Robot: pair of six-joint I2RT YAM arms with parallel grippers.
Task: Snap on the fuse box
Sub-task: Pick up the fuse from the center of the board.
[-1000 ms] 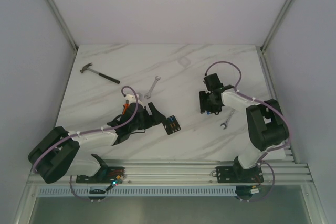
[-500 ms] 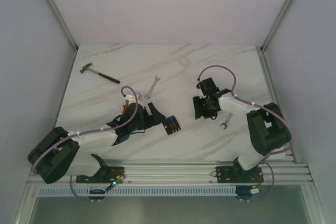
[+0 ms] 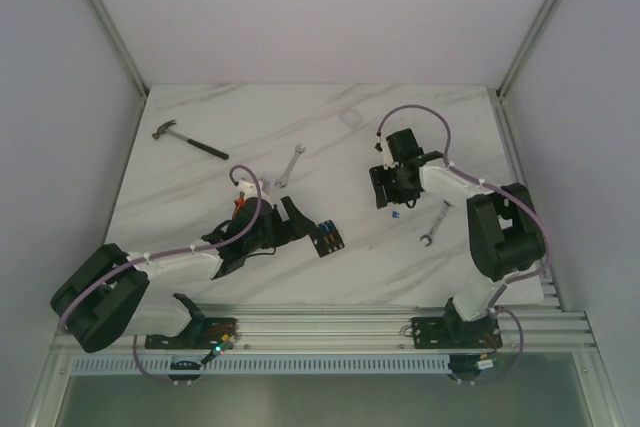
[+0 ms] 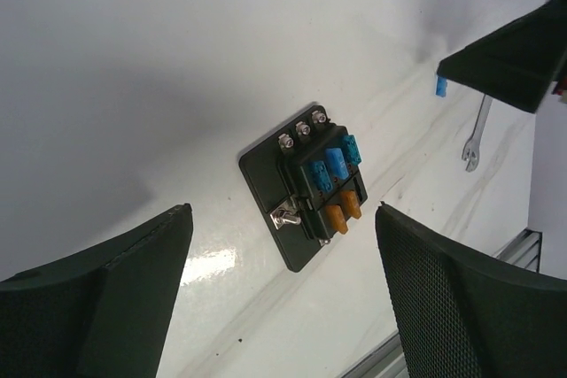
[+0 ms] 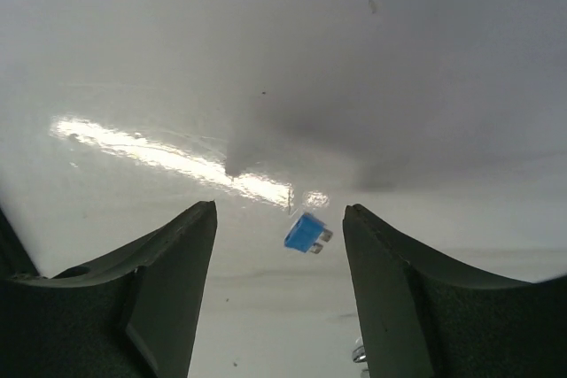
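Three blue and two amber fuses are seated in the fuse box (image 4: 310, 188) on the counter (image 4: 133, 59). The left pincer (image 4: 282, 219) and right pincer (image 5: 279, 219) are held spread and empty, with a loose blue fuse (image 5: 307, 234) framed between the right one's fingers.

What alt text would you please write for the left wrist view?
A black fuse box with blue and amber fuses lies on the white table, framed by the left arm's open jaws. A wrench lies beyond.
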